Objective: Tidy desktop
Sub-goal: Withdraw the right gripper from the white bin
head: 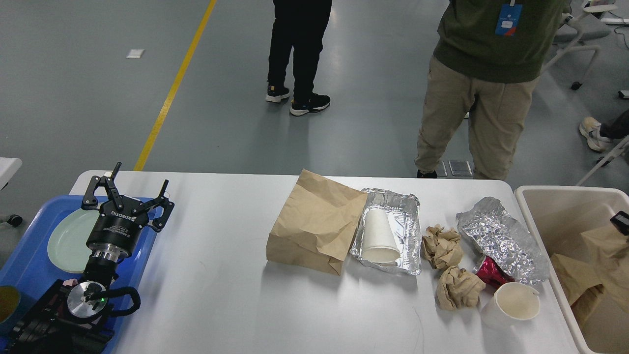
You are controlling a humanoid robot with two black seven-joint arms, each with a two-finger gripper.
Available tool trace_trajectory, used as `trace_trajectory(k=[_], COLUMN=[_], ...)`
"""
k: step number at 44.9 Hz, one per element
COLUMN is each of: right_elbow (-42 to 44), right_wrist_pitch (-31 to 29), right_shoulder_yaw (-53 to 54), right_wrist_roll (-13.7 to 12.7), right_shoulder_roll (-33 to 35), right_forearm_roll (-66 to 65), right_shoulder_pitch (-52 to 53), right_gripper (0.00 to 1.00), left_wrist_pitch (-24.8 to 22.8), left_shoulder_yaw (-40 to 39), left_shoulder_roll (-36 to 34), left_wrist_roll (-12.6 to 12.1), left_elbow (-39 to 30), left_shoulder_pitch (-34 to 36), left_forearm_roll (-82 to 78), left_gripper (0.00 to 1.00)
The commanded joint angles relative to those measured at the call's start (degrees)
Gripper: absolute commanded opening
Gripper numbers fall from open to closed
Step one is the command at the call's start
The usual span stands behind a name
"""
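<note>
While our left arm hangs over the tray at the lower left of the frame, the litter waits across the middle and right, and only a little of our right gripper shows over the bin.

Left gripper: our left gripper (128,189) has its fingers spread wide and carries nothing; it hovers above the blue tray (29,255), near the pale green plate (69,241) lying in it.

Right gripper: only a small dark part (621,221) shows at the right edge over the bin; it is our right gripper, but we cannot tell how its fingers stand or whether they hold anything.

Desktop: the desktop (216,295) fills the lower half of the frame, bare in its left-centre stretch.

Litter, centre: a brown paper bag (317,221) lies flat, touching a foil tray (393,231) that holds a white paper cup (379,236) on its side.

Litter, right: two crumpled paper balls (442,246), a crushed sheet of foil (501,236) over a red wrapper (489,273), and a second white cup (511,305) near the lower right.

Bin: the beige bin (535,196) at the right edge already holds brown paper.

Step in hand: we judge that sorting is partly done, with rubbish left to clear.

Next move: it likely calls for getting more of the rubbish into the bin; if the right gripper holds something over it, that would be lowered and let go there first.
</note>
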State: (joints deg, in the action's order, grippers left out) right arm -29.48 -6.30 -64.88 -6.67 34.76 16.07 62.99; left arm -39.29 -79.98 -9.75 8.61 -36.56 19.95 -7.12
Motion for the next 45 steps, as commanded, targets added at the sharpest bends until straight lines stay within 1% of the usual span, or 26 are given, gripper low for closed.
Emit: trace_trajectory(k=[1,6,10,21,29,34,41,42,45], right_elbow=[13.1,24.6,29.0,29.6,29.6,29.6,29.5,29.6,29.6], right_wrist_pitch=[1.3,1.5,2.2,5.7,5.9,5.9,5.9,5.9,6.0], right_shoulder_yaw=[4.1,5.0,5.2,5.4,5.5,5.2,5.1,5.1,5.0], right_wrist_roll=[0.0,-0.2,-0.3,-0.4,-0.4,-1.2,-1.2,-1.2,-1.1], right_shoulder_roll=[-5.7,-10.8,-12.7,-15.1,-16.4,-16.6,-16.7,-16.7,-16.7], right_forearm_roll=[0.1,0.4,0.5,0.5,0.5,0.3,0.3,0.3,0.3], right_shoulder_pitch=[-12.4,-21.6,-25.7,-30.6,-32.2,-33.5,-33.6,-33.6,-33.6], right_gripper=[0.00,0.00,0.00,0.00,0.00,0.00,0.00,0.06,0.34], left_wrist_pitch=[0.0,0.0,0.0,0.0,0.0,0.0,0.0,0.0,0.0], left_shoulder_yaw=[0.0,0.0,0.0,0.0,0.0,0.0,-0.1,0.0,0.0], left_shoulder_roll=[0.0,0.0,0.0,0.0,0.0,0.0,0.0,0.0,0.0], left_wrist_roll=[0.0,0.0,0.0,0.0,0.0,0.0,0.0,0.0,0.0], left_elbow=[0.0,0.0,0.0,0.0,0.0,0.0,0.0,0.0,0.0], left_shoulder_pitch=[0.0,0.0,0.0,0.0,0.0,0.0,0.0,0.0,0.0], left_forearm_roll=[0.0,0.0,0.0,0.0,0.0,0.0,0.0,0.0,0.0], left_gripper=[0.96,0.96,0.96,0.96,0.96,0.96,0.96,0.96,0.96])
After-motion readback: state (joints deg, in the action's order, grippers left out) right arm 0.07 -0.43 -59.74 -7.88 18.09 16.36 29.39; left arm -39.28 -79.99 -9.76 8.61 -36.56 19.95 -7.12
